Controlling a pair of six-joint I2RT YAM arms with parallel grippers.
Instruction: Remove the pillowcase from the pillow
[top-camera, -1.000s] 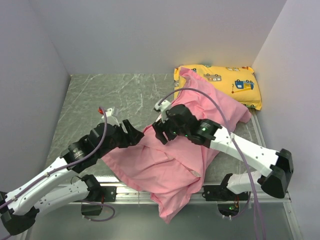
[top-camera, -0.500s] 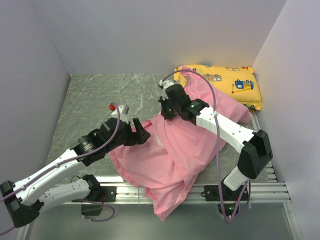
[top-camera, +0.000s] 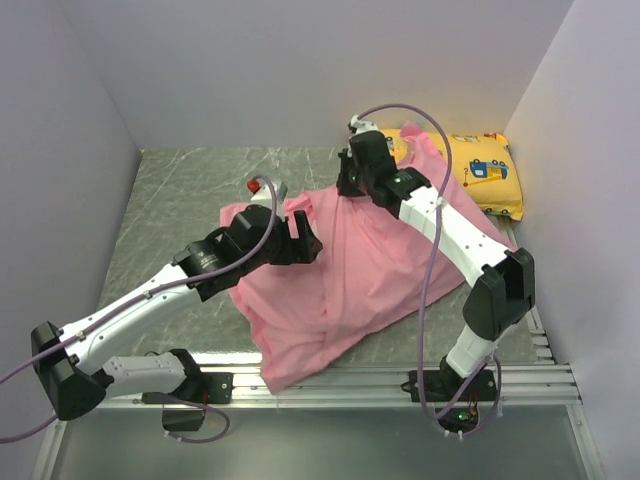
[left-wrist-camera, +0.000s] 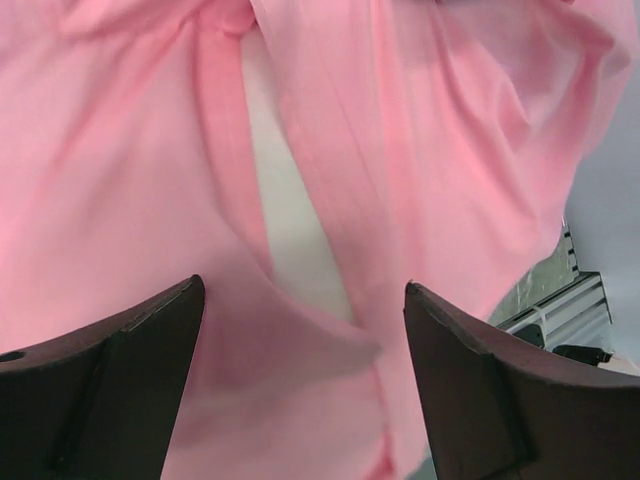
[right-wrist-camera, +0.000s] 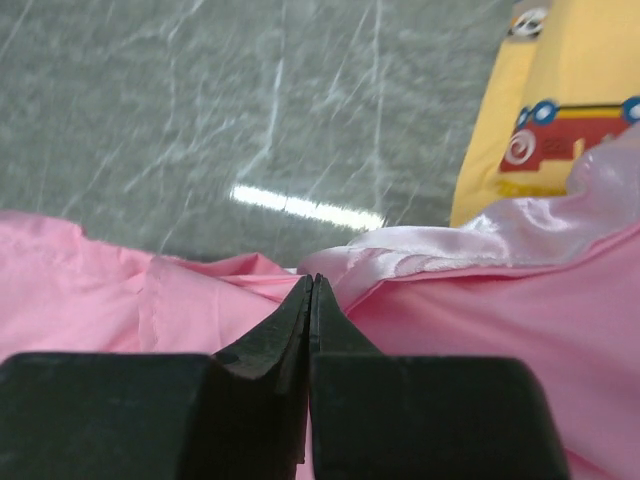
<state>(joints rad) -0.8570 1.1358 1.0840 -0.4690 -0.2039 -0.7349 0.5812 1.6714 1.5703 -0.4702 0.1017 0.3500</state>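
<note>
**Pillowcase pinned at one end, opening in reach.** The pink pillowcase (top-camera: 350, 270) sprawls across the middle of the worktop (top-camera: 200, 190). Its long axis runs from the lower centre of the overhead frame toward the upper right, where it laps the yellow pillow (top-camera: 480, 170).

The right claw (top-camera: 348, 187), at upper centre, has its jaws pressed together at the case's shiny hem. Its wrist view shows fabric bunched right at the tips, so it appears to be pinching that edge, though the cloth between the jaws is hidden.

The left claw (top-camera: 302, 240), just left of centre, is spread wide and holds nothing, with the case directly ahead of it. Its wrist view shows a slit in the pink cloth running top to bottom between the two tips. In that slit is a pale strip; the case itself is limp and looks empty. The left claw is the nearer to this opening, and the exposed strip lies straight ahead of it, slightly above the tips in the frame.

On this evidence the case is already off the pillow. The likely next move is for the open claw to close on a lip of the slit while the other keeps to the hem. A grab that takes both layers would drag the case's two layers together.
</note>
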